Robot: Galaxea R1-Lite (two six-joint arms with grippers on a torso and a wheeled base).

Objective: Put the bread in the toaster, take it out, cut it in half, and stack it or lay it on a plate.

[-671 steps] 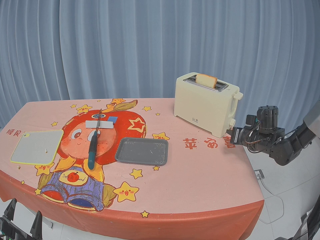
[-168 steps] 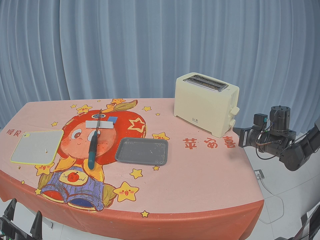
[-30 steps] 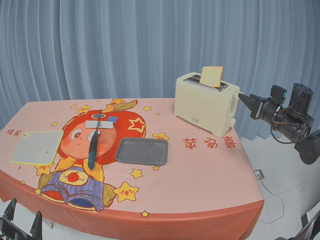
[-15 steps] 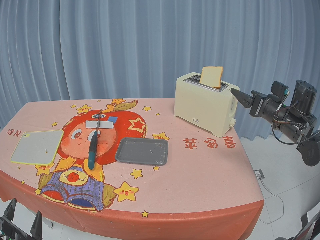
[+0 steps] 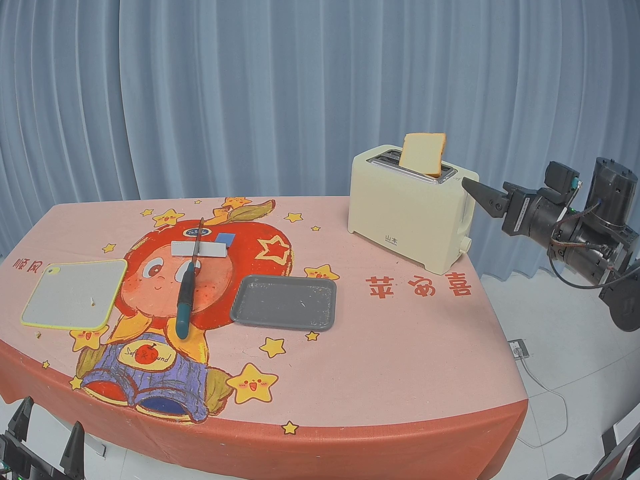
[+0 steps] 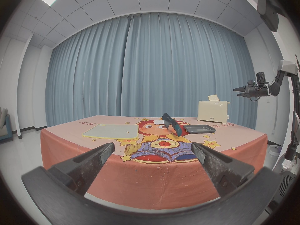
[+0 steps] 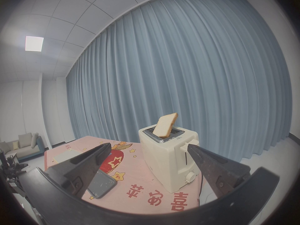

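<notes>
The right claw [image 5: 481, 198], spread and empty, hangs just beside the toaster [image 5: 407, 218] at its lever end. Beyond its tips, the bread [image 5: 423, 153] stands tilted in a slot. The left claw [image 6: 151, 149], also spread, sits low before the tabletop [image 5: 400, 341].

So the toaster [image 5: 407, 211] looks like smooth cream plastic with a soft sheen and shiny metal trim round the slots, and the bread [image 5: 423, 153] is matt and spongy-looking. The cloth [image 5: 387, 368] over the table is matt printed fabric, the tray [image 5: 283, 301] is dull grey and scuffed, the cutting board [image 5: 73, 293] looks like matt plastic, and the knife [image 5: 185, 298] has a smooth teal plastic-looking handle.
</notes>
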